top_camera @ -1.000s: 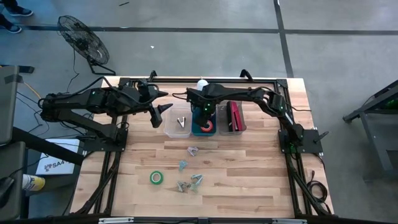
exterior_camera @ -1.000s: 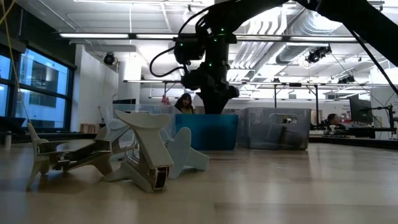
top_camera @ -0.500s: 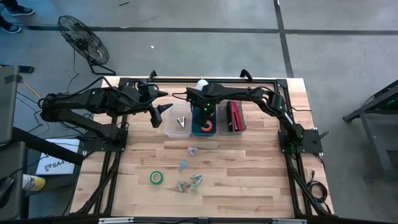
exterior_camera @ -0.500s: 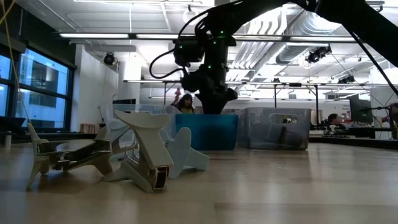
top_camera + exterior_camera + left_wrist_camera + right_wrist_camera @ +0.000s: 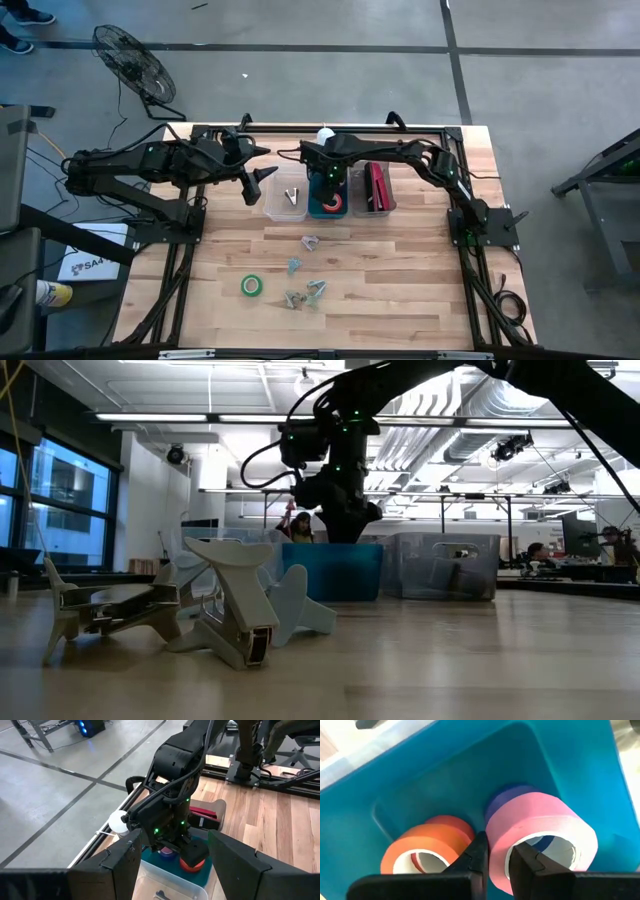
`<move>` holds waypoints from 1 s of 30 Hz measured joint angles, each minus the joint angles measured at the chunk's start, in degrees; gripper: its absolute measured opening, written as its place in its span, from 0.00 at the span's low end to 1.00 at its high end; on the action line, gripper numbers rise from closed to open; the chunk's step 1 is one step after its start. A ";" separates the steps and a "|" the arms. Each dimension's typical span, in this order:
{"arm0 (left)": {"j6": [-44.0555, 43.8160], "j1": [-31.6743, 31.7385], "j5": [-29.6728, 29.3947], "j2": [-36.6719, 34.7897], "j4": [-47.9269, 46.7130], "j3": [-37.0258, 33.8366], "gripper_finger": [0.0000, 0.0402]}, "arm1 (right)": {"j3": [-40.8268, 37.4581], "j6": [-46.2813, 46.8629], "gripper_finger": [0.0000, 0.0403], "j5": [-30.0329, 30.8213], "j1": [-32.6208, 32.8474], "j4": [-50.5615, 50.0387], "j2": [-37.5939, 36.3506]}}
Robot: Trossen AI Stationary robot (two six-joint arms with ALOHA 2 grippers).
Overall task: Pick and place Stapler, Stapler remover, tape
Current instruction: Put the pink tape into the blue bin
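Observation:
My right gripper [image 5: 499,851] reaches down into the teal bin [image 5: 313,205] at the table's far side and is shut on a pink tape roll [image 5: 545,820]. A purple roll [image 5: 512,791] lies under the pink one, and an orange-red roll [image 5: 420,855] lies beside it. The red stapler [image 5: 378,187] lies in the clear bin to the right. A green tape roll [image 5: 251,286] lies flat on the table near several silvery staple removers [image 5: 305,285]. My left gripper [image 5: 258,182] hangs open, left of the bins. My right gripper pinches the pink roll's wall [image 5: 496,837], with one finger [image 5: 522,862] in the pale hollow centre and the other finger [image 5: 476,856] outside, coming from above. The roll lies tilted inside the teal bin, over the purple roll; I cannot tell whether it rests on it.
A clear bin [image 5: 287,200] left of the teal one holds one staple remover. Staple removers [image 5: 235,610] stand close in the low view's foreground. Bare wood lies on the table's near and right parts. A fan [image 5: 133,62] stands on the floor beyond the far-left corner.

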 joint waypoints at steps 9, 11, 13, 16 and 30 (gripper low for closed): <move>0.00 0.01 0.03 0.00 0.02 0.00 0.55 | 0.13 -0.93 0.09 0.37 0.00 -0.18 0.83; 0.00 0.00 0.04 0.00 0.05 0.00 0.55 | 0.11 -1.01 0.09 -0.09 0.02 -0.67 1.59; 0.00 0.00 0.04 0.00 0.05 -0.02 0.55 | 0.11 -1.13 0.09 -0.32 0.03 -0.72 2.02; 0.00 0.02 0.04 0.00 0.07 0.00 0.55 | 0.11 -1.02 0.10 -0.14 0.04 -0.64 2.19; 0.00 0.00 0.00 0.00 0.07 0.00 0.55 | 0.08 -0.78 0.13 0.49 0.07 0.92 2.19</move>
